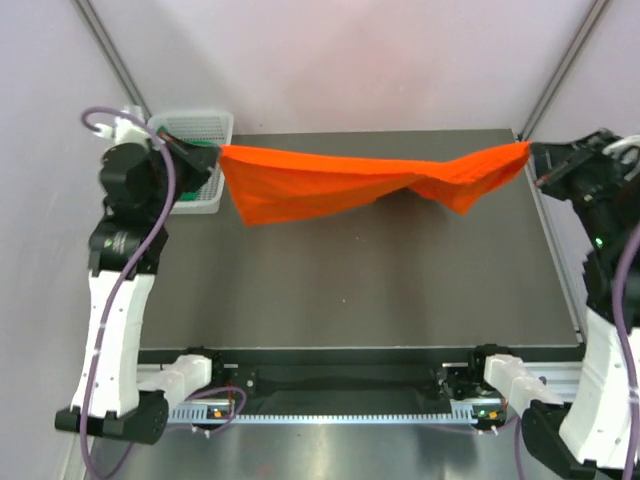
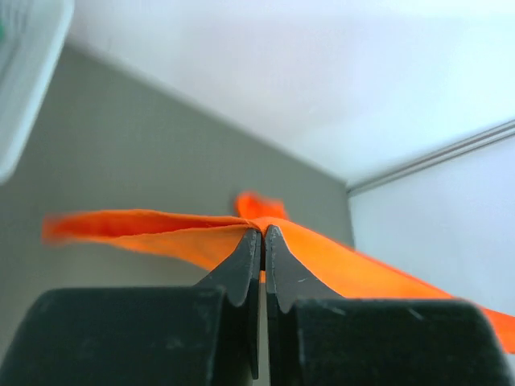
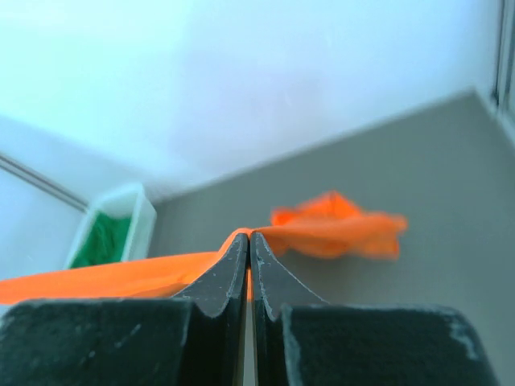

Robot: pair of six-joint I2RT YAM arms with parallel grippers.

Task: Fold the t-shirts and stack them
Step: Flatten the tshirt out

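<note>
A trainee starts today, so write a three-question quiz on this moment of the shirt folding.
1. True or false: the orange t-shirt lies flat on the table.
2. Where is the green t-shirt? A: in the white basket. B: spread on the table. C: on the floor.
3. How many grippers are shut on the orange t-shirt?
Key: 1 false, it hangs stretched above the table; 2 A; 3 two, the left gripper and the right gripper.
</note>
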